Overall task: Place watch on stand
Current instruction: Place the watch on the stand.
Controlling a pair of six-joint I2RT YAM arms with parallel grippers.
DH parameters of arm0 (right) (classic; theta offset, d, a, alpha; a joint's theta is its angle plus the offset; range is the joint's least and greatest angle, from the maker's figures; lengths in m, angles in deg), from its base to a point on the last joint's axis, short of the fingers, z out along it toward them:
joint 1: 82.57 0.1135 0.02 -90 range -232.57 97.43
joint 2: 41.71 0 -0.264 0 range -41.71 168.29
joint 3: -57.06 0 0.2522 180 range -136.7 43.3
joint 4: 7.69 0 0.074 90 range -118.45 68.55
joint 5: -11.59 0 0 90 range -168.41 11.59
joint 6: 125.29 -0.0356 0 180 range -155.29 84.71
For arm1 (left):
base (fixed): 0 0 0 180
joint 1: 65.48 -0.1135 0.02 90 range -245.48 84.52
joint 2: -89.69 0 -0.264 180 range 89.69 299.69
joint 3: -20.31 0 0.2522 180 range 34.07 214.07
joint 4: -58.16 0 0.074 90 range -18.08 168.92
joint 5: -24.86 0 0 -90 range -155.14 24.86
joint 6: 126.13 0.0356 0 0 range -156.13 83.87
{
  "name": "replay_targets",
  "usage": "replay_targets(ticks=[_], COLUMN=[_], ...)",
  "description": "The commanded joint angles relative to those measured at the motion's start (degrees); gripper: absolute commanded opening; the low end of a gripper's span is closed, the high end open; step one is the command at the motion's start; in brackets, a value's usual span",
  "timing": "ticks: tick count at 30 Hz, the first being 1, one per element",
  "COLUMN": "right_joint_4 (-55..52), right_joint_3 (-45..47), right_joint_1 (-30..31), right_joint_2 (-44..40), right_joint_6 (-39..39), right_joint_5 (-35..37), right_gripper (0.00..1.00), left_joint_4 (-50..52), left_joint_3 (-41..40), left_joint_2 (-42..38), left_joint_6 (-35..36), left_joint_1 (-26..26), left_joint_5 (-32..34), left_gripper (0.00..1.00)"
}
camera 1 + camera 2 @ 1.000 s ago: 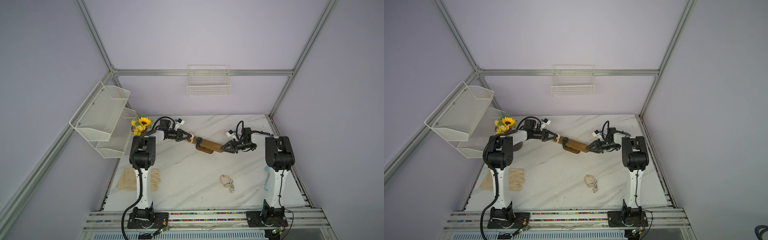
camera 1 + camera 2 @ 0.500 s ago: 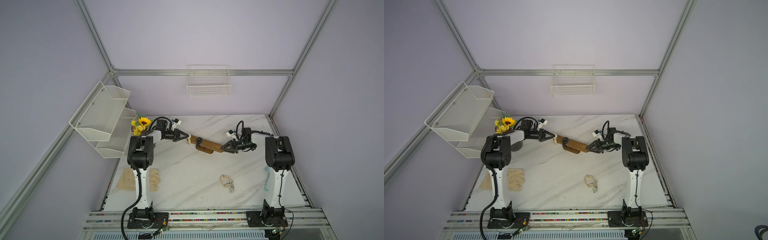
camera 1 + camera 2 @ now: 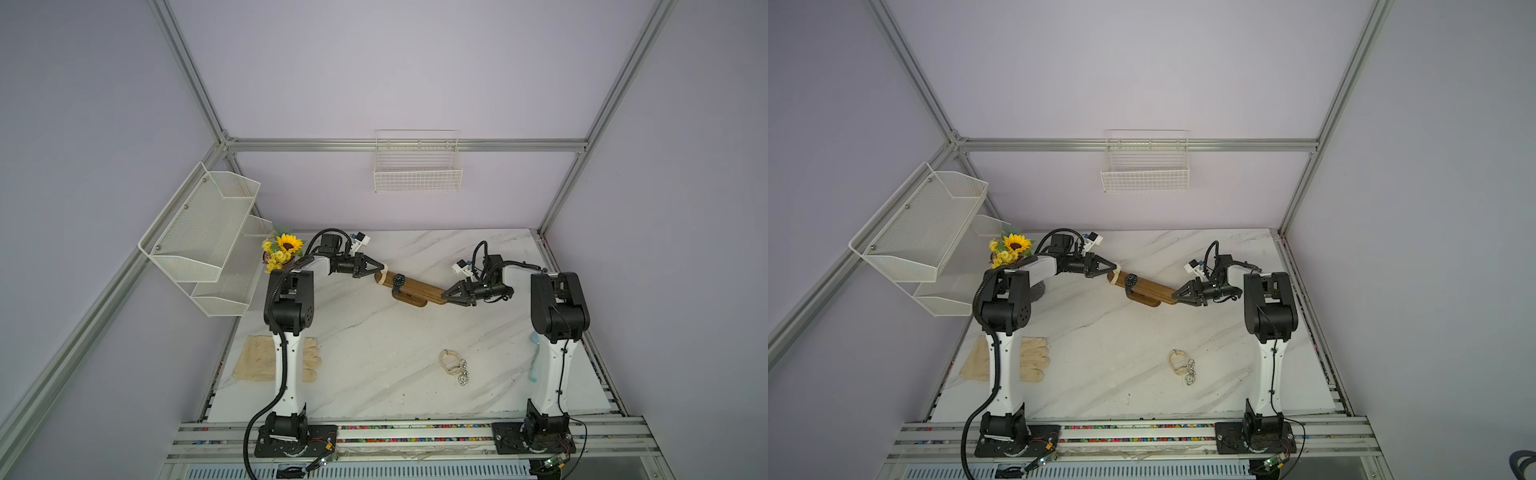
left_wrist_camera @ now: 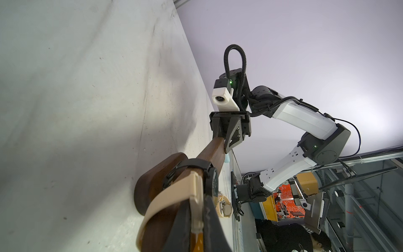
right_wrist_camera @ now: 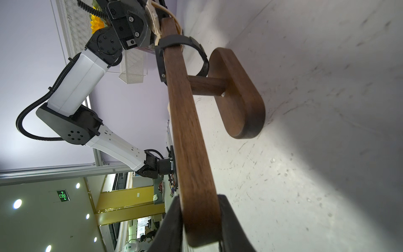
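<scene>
The brown wooden stand (image 3: 415,287) (image 3: 1148,286) stands at the back middle of the marble table. A black watch (image 3: 399,280) (image 4: 192,164) (image 5: 174,40) is wrapped around its bar. My left gripper (image 3: 381,268) (image 3: 1115,268) (image 4: 196,218) is shut on a beige watch (image 3: 384,271) (image 4: 165,203) (image 5: 153,13). That watch's strap loops over the bar's left end. My right gripper (image 3: 444,296) (image 3: 1175,294) (image 5: 200,218) is shut on the bar's right end, one finger on each side. The stand's base (image 5: 237,93) rests on the table.
Another beige watch with a metal keyring (image 3: 452,365) (image 3: 1181,365) lies on the table toward the front right. Cream gloves (image 3: 257,359) lie at the front left behind the left arm. Sunflowers (image 3: 286,245) and a white mesh shelf (image 3: 199,232) stand at the back left.
The left arm has shifted slightly while keeping the beige watch at the bar's left end. The right gripper and the stand have stayed put.
</scene>
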Motion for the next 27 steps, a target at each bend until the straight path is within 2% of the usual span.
replay_targets(ticks=[1, 9, 15, 22, 27], right_joint_4=[-2.2, -2.1, -2.1, -2.3, -2.2], right_joint_3=[0.3, 0.3, 0.2, 0.2, 0.2], right_joint_1=[-0.3, -0.3, -0.3, -0.3, -0.3], right_joint_2=[2.3, 2.4, 2.3, 2.3, 2.3], right_joint_6=[-0.9, -1.0, -0.9, -0.9, -0.9], right_joint_5=[10.1, 10.3, 10.3, 10.4, 10.6], right_gripper=[0.0, 0.0, 0.0, 0.0, 0.0], left_joint_4=[0.3, 3.7, 5.2, 5.7, 10.3], left_joint_3=[0.8, -5.6, -8.1, -3.5, 0.3], left_joint_2=[-0.9, -5.6, -7.0, -3.8, -2.3], left_joint_6=[1.0, 5.3, 7.5, 6.3, 8.9], left_joint_1=[2.2, 2.8, 1.1, 0.4, 0.0], left_joint_5=[1.1, 3.4, 3.8, 3.0, 3.9], left_gripper=[0.06, 0.05, 0.05, 0.05, 0.06])
